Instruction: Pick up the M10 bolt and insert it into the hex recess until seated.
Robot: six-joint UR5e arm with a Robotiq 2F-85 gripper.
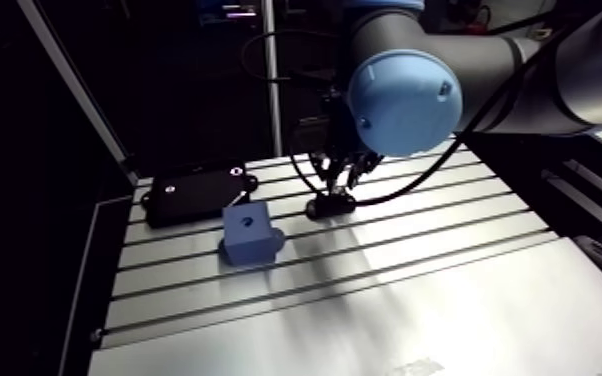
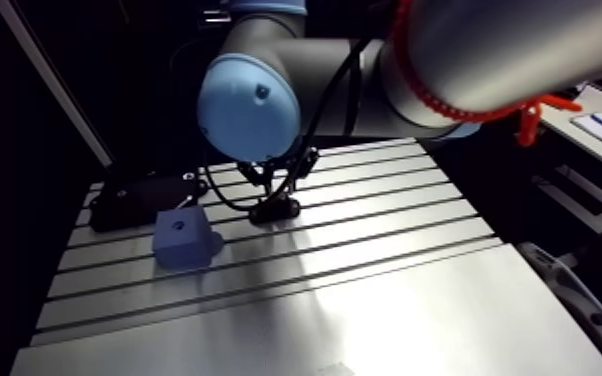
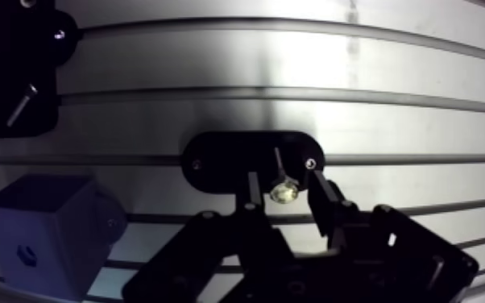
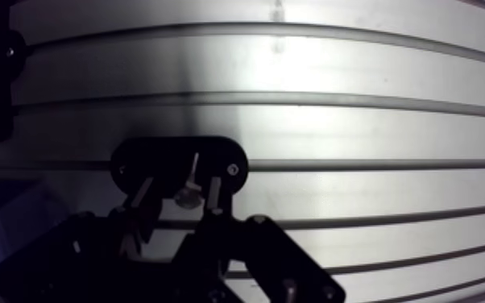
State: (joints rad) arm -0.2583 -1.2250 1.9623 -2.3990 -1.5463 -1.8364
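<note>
Slotted worktop (image 3: 391,113) carries a black holder (image 3: 221,157), the tool (image 3: 283,176) spread around its bolt (image 3: 284,193). An off-centre pinch could cock the bolt and jam insertion.

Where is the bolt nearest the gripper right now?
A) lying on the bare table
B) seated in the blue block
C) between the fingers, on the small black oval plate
C: the wrist view shows the bolt on the black oval plate, with the gripper open astride it.

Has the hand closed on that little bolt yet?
Not yet, it seems: open. The bolt sits between the fingers of the hand, with a gap showing on each side.
</note>
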